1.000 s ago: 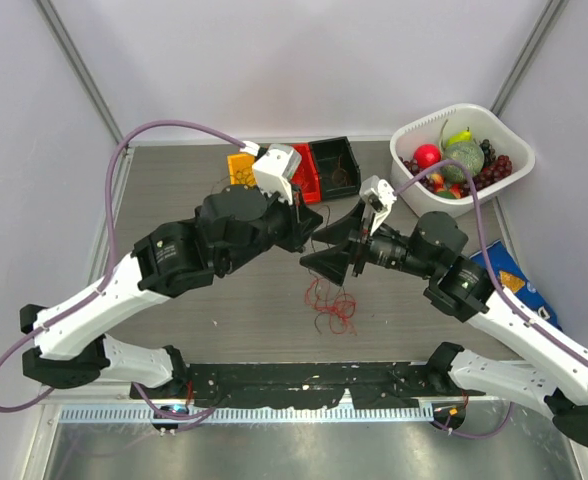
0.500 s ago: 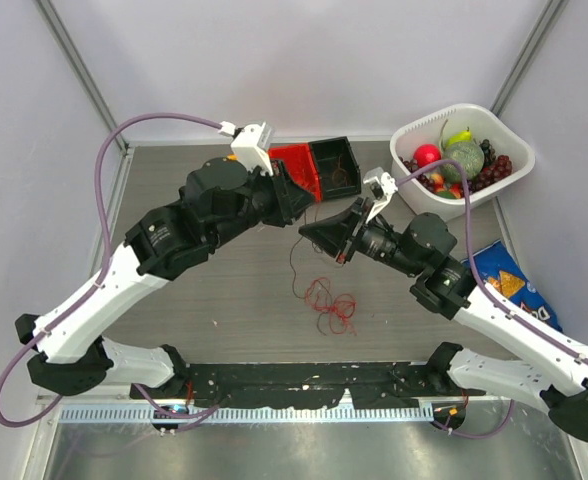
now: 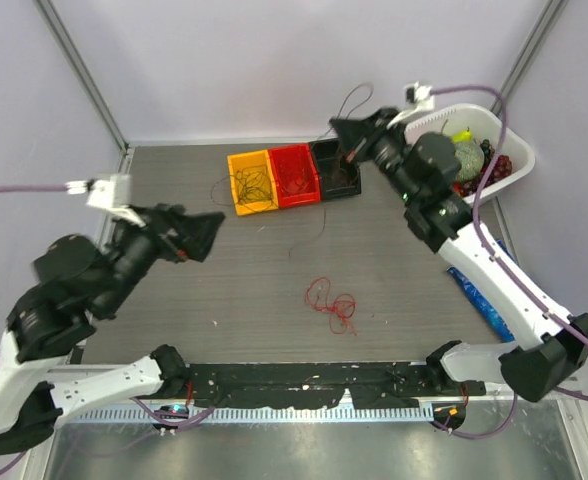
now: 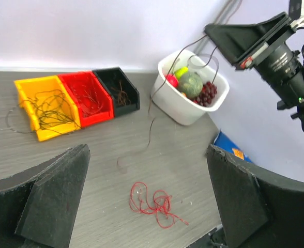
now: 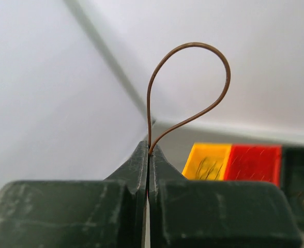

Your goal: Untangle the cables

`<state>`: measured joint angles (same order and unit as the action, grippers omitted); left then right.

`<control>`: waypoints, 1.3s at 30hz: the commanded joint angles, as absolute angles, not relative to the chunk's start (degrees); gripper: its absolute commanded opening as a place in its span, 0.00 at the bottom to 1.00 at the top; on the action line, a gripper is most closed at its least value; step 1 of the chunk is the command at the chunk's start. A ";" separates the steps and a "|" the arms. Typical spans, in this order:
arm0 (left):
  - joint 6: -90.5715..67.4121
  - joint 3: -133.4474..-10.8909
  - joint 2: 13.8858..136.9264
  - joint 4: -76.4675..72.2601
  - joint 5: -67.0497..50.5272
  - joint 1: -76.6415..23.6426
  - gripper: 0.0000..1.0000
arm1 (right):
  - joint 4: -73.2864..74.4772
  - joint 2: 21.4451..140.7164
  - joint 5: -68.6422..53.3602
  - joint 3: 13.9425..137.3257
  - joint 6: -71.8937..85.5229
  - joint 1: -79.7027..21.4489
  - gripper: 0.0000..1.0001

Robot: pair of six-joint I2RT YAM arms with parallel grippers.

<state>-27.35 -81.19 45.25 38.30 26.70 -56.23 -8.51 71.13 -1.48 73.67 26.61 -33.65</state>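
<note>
Cable (image 5: 196, 44), thin and brown, loops above the right gripper (image 5: 148, 152), which clamps it; left gripper (image 4: 147, 194) stands wide open.

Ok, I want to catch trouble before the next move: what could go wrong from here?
1. The brown wire is nipped only at the very tips of the right pincer, looping above them, so it might slip free.
2. Its tail hangs low beside the black bin and could catch on the rim.
3. The red tangle lies not far from that tail and might get dragged along.
</note>
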 commanded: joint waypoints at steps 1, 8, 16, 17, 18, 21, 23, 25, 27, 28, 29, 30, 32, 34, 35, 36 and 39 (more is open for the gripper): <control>-25.92 -76.30 40.96 41.04 32.34 -56.07 1.00 | -12.92 77.06 -2.55 84.62 28.83 -27.16 0.01; -35.59 -66.45 39.81 40.34 25.15 -55.99 1.00 | -18.80 91.64 -1.06 93.85 23.91 -21.27 0.01; -37.44 -64.78 39.46 42.36 23.29 -56.07 1.00 | -27.59 106.06 -0.18 97.82 18.81 -20.04 0.01; -37.27 -64.78 39.29 42.45 23.81 -56.07 1.00 | -28.03 107.82 -0.35 98.00 19.16 -19.95 0.01; -37.00 -64.78 39.11 42.54 24.34 -56.07 1.00 | -28.65 108.80 -0.61 98.17 19.25 -19.95 0.01; -36.48 -64.78 38.94 42.54 25.40 -55.99 0.99 | -28.92 111.53 -1.58 99.14 19.86 -20.04 0.01; -36.21 -65.21 39.11 42.89 25.49 -56.07 1.00 | -28.39 111.80 -1.50 100.19 20.04 -19.95 0.01; -35.86 -65.74 39.55 43.59 25.31 -56.07 1.00 | -28.21 111.27 -1.06 101.16 19.51 -19.95 0.01; -35.69 -66.18 39.90 44.12 25.40 -55.99 1.00 | -27.86 110.66 -0.36 102.38 18.99 -19.86 0.01; -35.42 -66.27 40.16 44.30 25.40 -56.07 1.00 | -27.43 110.39 -0.18 103.61 18.55 -19.95 0.01; -35.33 -66.27 40.17 44.30 25.40 -56.07 1.00 | -26.29 109.96 -0.18 104.14 18.54 -19.95 0.01; -35.25 -66.18 40.17 44.30 25.40 -56.07 1.00 | -26.02 109.60 -0.18 104.93 18.28 -19.95 0.01; -35.33 -65.83 39.99 43.86 25.40 -55.99 1.00 | -26.10 108.55 -0.18 105.29 18.28 -19.95 0.01; -35.42 -65.39 39.73 43.16 25.40 -56.07 1.00 | -26.19 107.67 -0.18 105.99 18.28 -19.95 0.01; -35.51 -65.04 39.55 42.81 25.31 -55.99 1.00 | -25.93 107.23 -0.35 106.26 18.11 -19.95 0.01; -35.51 -64.87 39.46 42.54 25.05 -56.07 1.00 | -25.67 107.23 -0.61 107.13 17.84 -19.95 0.01; -35.77 -64.77 39.55 42.54 24.79 -55.99 1.00 | -24.61 107.49 -0.79 108.63 17.40 -19.95 0.01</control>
